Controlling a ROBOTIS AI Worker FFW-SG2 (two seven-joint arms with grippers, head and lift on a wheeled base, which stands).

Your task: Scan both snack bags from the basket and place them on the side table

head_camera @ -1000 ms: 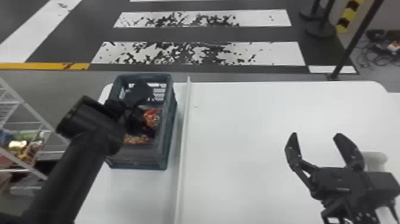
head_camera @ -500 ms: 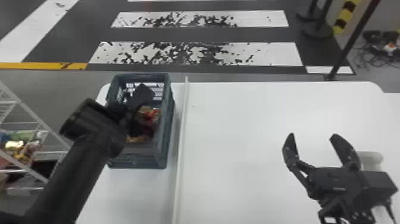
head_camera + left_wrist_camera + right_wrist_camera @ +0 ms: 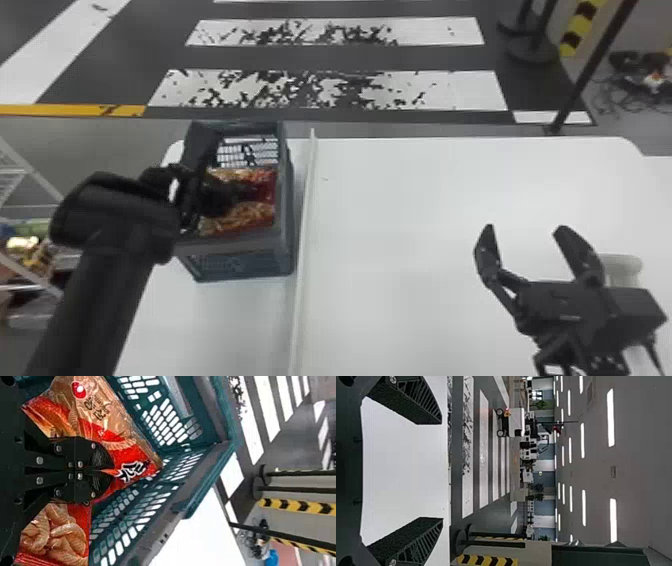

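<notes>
Snack bags — in the basket, left gripper among them, arm bent.

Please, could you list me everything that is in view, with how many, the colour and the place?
Snack bags: 2, red and brown, inside the basket
Basket: 1, grey and blue-green, left part of the tabletop
Tabletop: white, before the robot; one table or two, I cannot tell
Strip: 1, pale, right of the basket
Cylindrical thing: 1, pale, beside the right claw
Rack: 1, pale wire, left
Floor stripes: several, white, beyond the tabletop
Posts: several, black or yellow-black, far right
Cables: a heap, dark, floor far right
Ceiling lights: many, white, overhead
Left claw: 1, black, in the basket, seemingly closed on a bag
Right claw: 1, black, open, over the tabletop's right part
</notes>
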